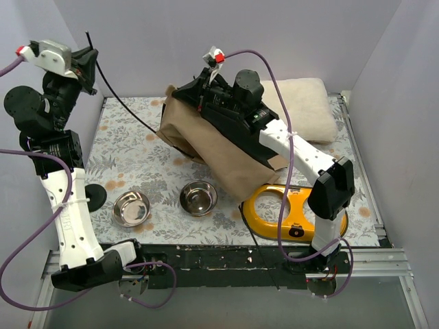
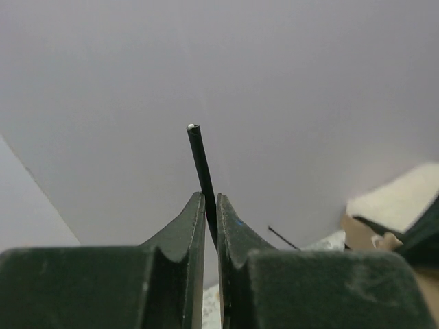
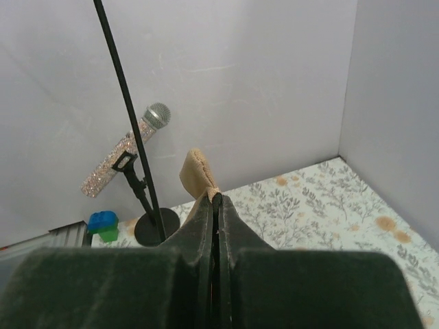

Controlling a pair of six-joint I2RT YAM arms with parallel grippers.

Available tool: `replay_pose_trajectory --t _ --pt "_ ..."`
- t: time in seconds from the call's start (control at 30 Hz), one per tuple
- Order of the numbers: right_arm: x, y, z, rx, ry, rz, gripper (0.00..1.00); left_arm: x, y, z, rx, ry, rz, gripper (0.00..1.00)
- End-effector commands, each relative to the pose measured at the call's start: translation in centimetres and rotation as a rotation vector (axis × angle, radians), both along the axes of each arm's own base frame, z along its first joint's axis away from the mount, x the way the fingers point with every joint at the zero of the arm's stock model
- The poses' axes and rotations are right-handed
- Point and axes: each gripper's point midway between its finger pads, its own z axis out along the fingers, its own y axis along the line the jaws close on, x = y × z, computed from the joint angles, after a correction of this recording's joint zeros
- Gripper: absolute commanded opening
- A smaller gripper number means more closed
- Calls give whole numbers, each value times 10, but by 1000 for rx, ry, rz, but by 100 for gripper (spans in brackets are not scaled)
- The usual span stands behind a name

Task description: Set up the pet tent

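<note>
**Robot-manipulation laboratory cell.** Plain pale wall panels (image 1: 206, 34) close in the table on its far, left and right sides. A floral table cover (image 1: 130, 144) serves as the work surface, and a bare metal rail (image 1: 384, 259) runs along the near edge. Two robot arms, left (image 1: 68, 219) and right (image 1: 329, 192), are bolted there, each trailing a loose purple cable (image 1: 293, 161).

Household goods are staged as props:
- a pet tent (image 1: 219, 154)
- two steel bowls (image 1: 131, 208)
- a yellow bowl stand (image 1: 264, 205)
- a cream cushion (image 1: 302, 103) at the far right
- a glittered microphone (image 3: 123, 154) on a stand and toy blocks (image 3: 103, 225) at the left
</note>
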Motion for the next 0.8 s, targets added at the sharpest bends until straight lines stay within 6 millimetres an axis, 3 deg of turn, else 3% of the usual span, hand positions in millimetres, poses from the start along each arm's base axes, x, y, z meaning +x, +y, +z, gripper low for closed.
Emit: replay_pose_trajectory --t 0.0,0.23,0.5,0.77 --pt "-14 -26 115 255 -191 -58 1 3 -41 -109 200 334 -289 0" --pt "-10 -24 127 285 -160 -74 1 -13 -73 -165 188 509 -536 0" --pt "-10 -25 135 314 -120 -81 1 -16 -108 -221 140 701 -671 0" --pt "-16 -32 148 357 -81 -70 1 -5 -111 -258 78 856 -673 0"
